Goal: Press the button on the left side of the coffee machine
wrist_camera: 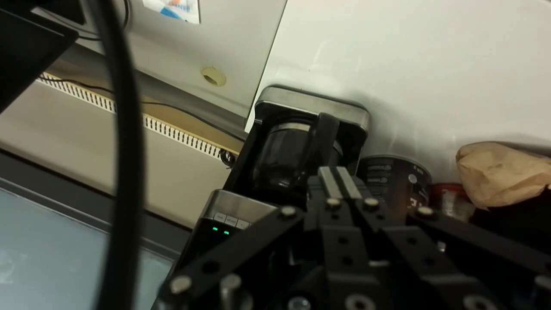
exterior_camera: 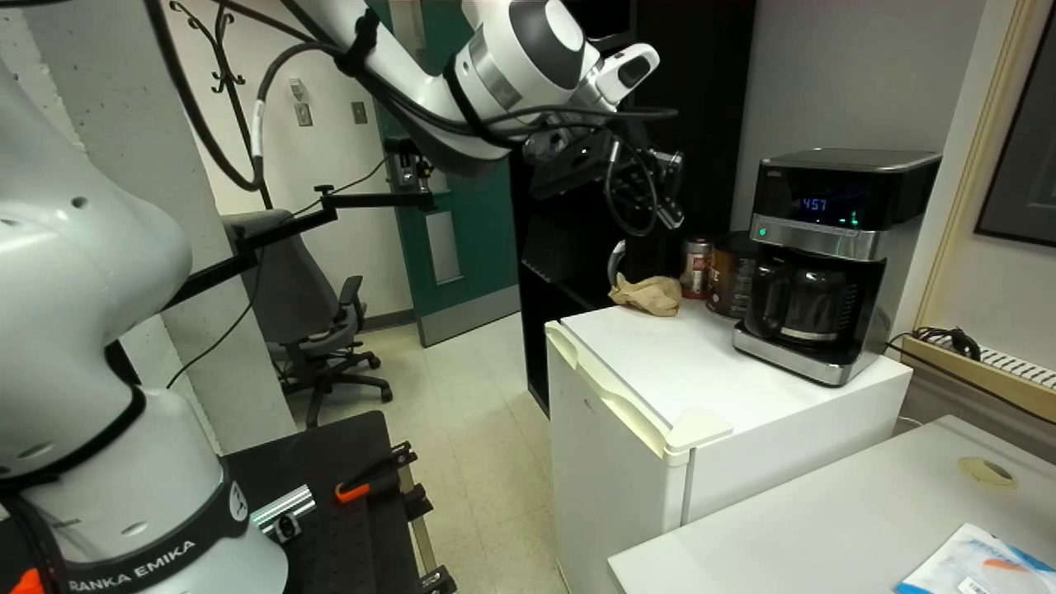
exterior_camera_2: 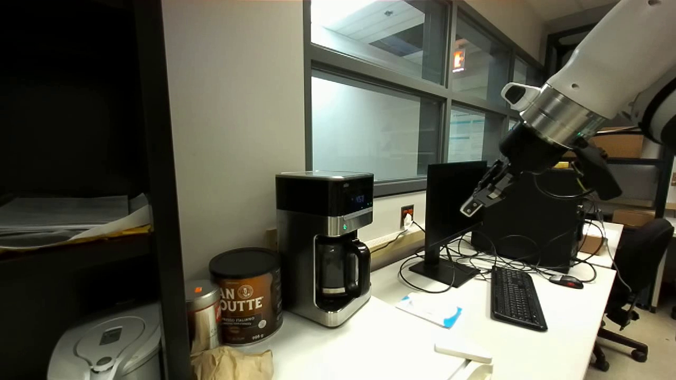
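Wrist view shows the black metal hand point(wrist_camera: 340, 183) with its two fingers point(wrist_camera: 329, 183) pressed together and nothing between them. Maybe that makes one hard tip, good for poking something small. In both exterior views the hand hangs in the air, tipped down, with a gap between it and the boxy black and silver coffee machine point(exterior_camera: 825, 239). So I think this is the reaching part, and nothing is being pressed yet.

The machine stands upright on the smooth white counter point(exterior_camera: 701, 371), near the plain grey wall point(exterior_camera: 866, 74). Its front faces out, I guess so people can get at the small grey buttons point(wrist_camera: 231, 220) and the dark glass jug point(exterior_camera: 817, 301). A tiny green light point(exterior_camera: 762, 232) glows at the left end of the shiny silver band point(exterior_camera: 833, 240), and that is likely the spot to press. In the wrist view the hand hides that end. The tip should go straight at the light, because a crooked poke could slip off.

Just beside the machine stands the big round brown coffee can point(exterior_camera_2: 244, 296), then the small silver and red can point(exterior_camera_2: 203, 319), with the crumpled brown paper bag point(exterior_camera: 649, 295) near. They may be here to be handy for making coffee. A low swing could bump them.
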Motion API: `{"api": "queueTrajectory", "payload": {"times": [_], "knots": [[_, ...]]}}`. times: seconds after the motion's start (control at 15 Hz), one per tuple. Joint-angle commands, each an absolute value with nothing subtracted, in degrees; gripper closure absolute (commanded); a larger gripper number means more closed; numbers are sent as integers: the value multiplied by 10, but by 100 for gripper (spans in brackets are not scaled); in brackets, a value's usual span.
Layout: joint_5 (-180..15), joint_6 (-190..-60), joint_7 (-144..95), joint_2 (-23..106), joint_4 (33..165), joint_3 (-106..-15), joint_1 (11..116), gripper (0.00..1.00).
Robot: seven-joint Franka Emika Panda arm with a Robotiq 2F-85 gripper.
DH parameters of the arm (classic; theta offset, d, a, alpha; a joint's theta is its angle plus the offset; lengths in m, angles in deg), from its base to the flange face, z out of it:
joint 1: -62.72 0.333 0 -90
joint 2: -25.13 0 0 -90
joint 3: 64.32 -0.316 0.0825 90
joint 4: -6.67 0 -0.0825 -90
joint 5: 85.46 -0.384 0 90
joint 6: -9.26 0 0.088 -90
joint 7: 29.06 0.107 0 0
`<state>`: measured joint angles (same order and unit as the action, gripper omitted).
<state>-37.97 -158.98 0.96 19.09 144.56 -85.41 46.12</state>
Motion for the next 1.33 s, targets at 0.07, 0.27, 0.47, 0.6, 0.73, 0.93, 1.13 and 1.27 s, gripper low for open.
{"api": "queueTrajectory", "payload": {"times": [0.07, 0.27, 0.47, 0.6, 0.73, 0.93, 1.13, 1.27], "knots": [[-221, -1620, 156, 265, 1359, -868, 434, 100], [-103, -1612, 266, 309, 1304, -859, 442, 100], [8, -1599, 371, 362, 1249, -854, 455, 100], [69, -1590, 432, 398, 1218, -854, 460, 100], [134, -1585, 490, 431, 1188, -854, 464, 100], [216, -1572, 560, 476, 1152, -859, 467, 100], [277, -1561, 612, 511, 1124, -866, 467, 100], [312, -1554, 641, 529, 1106, -870, 468, 100]]}}
